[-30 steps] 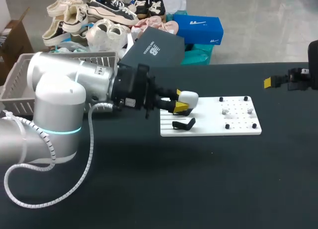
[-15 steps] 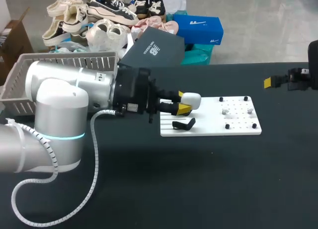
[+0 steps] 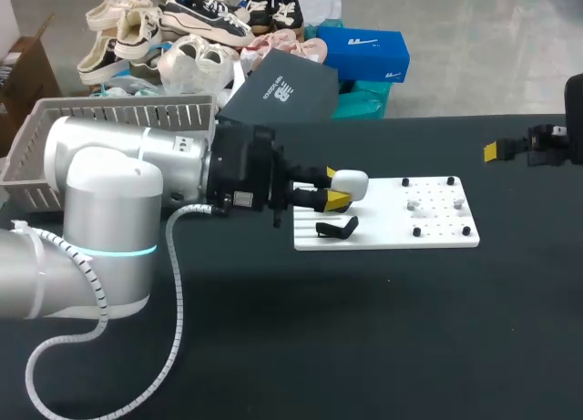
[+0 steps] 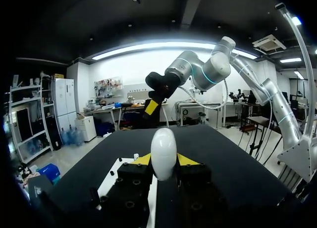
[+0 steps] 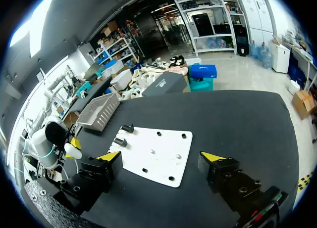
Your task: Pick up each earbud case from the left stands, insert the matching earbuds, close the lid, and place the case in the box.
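A white earbud case (image 3: 350,183) is held above the left end of the white board (image 3: 392,227), with my left gripper (image 3: 333,191) shut on it. In the left wrist view the case (image 4: 164,154) stands upright between the two yellow fingertips (image 4: 186,160), lid closed. Just below it on the board is an empty black stand (image 3: 337,227). Small white earbuds (image 3: 414,203) lie among black pegs on the board's right half. My right gripper (image 5: 161,159) is open and empty, off at the table's far right (image 3: 510,148), facing the board (image 5: 157,154).
A grey slatted basket (image 3: 36,151) stands at the table's back left, behind my left arm. Two black stands (image 5: 123,135) show at the board's far end in the right wrist view. The black tabletop (image 3: 364,329) stretches in front of the board.
My left gripper carried the case slightly to the right and the arm's elbow shifted; over the last half second it has barely moved. The right arm has kept still.
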You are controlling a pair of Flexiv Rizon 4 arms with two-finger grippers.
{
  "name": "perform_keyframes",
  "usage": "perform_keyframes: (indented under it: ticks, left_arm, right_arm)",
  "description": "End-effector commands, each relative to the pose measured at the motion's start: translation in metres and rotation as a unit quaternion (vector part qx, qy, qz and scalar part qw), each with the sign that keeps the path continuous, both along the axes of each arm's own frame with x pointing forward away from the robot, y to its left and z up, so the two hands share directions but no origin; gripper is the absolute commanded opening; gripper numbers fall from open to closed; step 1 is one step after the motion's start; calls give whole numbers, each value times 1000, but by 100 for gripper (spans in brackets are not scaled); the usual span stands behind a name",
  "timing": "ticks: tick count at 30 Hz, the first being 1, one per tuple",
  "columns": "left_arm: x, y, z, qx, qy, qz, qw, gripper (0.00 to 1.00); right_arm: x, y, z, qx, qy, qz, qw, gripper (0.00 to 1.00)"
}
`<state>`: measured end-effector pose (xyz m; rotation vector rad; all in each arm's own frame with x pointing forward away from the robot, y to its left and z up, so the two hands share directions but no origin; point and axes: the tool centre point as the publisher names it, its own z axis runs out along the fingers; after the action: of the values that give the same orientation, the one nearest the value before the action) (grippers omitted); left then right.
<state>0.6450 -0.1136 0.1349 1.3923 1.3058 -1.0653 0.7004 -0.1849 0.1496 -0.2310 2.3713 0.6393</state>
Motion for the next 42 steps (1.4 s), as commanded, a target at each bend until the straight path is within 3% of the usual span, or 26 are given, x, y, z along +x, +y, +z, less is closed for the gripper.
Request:
perform_keyframes:
  ticks: [1,10,16,28,37,42]
  left_arm:
    - [-3,0,-1,-2,-2,5,1000,0]
    - [6,-10,-14,-3,6,-1,1000,0]
    - [17,-15,-20,-30,18,3,999,0]
    - [25,-26,-25,-32,7,-12,999,0]
    - [32,-30,-31,-30,10,-10,999,0]
    - [35,-32,-33,-29,13,-12,999,0]
  right_arm:
    - [0,-1,0,0,0,1,1000,100]
    - [0,-1,0,0,0,1,1000,100]
    - [0,-1,0,0,0,1,1000,100]
    - [0,-1,0,0,0,1,1000,100]
    - [-23,17,6,-19,-17,43,999,100]
    - [-46,37,12,-33,-31,94,995,100]
